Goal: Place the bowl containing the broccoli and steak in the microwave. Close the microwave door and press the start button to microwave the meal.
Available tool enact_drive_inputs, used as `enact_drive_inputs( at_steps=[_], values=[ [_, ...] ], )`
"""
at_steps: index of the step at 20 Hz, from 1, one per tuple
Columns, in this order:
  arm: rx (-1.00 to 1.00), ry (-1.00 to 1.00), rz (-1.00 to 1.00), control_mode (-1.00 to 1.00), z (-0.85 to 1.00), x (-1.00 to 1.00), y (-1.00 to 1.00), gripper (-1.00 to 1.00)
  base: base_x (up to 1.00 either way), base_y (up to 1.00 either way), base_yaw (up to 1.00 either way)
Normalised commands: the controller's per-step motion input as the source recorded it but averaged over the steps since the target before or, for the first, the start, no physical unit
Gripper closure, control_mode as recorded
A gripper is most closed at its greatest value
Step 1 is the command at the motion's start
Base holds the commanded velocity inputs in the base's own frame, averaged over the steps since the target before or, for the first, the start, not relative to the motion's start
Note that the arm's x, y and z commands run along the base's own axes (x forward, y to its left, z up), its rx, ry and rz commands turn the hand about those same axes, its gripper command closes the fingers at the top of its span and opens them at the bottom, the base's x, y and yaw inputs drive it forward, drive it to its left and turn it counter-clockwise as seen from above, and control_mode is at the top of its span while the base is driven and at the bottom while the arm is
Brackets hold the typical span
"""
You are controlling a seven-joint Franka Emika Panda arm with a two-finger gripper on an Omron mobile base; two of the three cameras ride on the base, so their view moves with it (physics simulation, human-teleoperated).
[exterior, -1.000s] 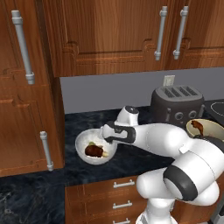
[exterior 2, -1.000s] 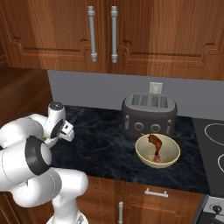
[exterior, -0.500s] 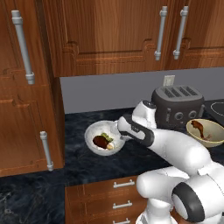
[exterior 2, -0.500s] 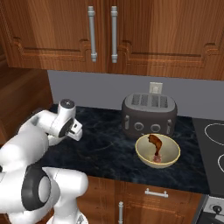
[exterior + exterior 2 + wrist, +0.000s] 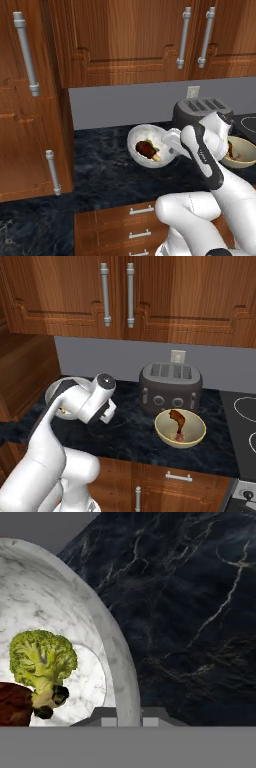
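Gripper (image 5: pixel 169 141) is clamped on the rim of the bowl (image 5: pixel 145 140), and we're carrying it off the counter (image 5: pixel 105 165), tilted so its opening faces the left base camera. Our hold is on the bowl's right edge, so the bowl hangs out to the left of the hand; in the hand view the rim (image 5: pixel 120 662) runs straight up between the fingertips. Inside we see the steak (image 5: pixel 146 148) low in the bowl, with the broccoli (image 5: pixel 42 657) resting right against it. That tilt is our worry: the food could slide toward the lower lip. Just behind the arm sits the toaster (image 5: pixel 171 386), and the tan bowl (image 5: pixel 180 429) with its drumstick (image 5: pixel 177 421) is in front of it, well apart from ours. We can't place the microwave yet, so which way to swing is still a guess.
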Motion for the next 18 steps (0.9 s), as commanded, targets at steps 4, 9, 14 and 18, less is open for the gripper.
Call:
enact_drive_inputs(
  at_steps=[4,9,14,18],
  values=[
    [0.17,-0.01,-0.09,-1.0,0.64,-0.49,-0.94,1.0,0.0,0.0,0.0],
    [0.06,0.0,-0.02,-1.0,0.63,-0.58,-0.56,1.0,0.0,0.0,0.0],
    [0.0,0.0,0.0,-1.0,0.63,-0.36,-0.02,1.0,0.0,0.0,0.0],
    [-0.03,0.0,0.0,-1.0,0.42,-0.47,0.0,1.0,0.0,0.0,0.0]
  ],
)
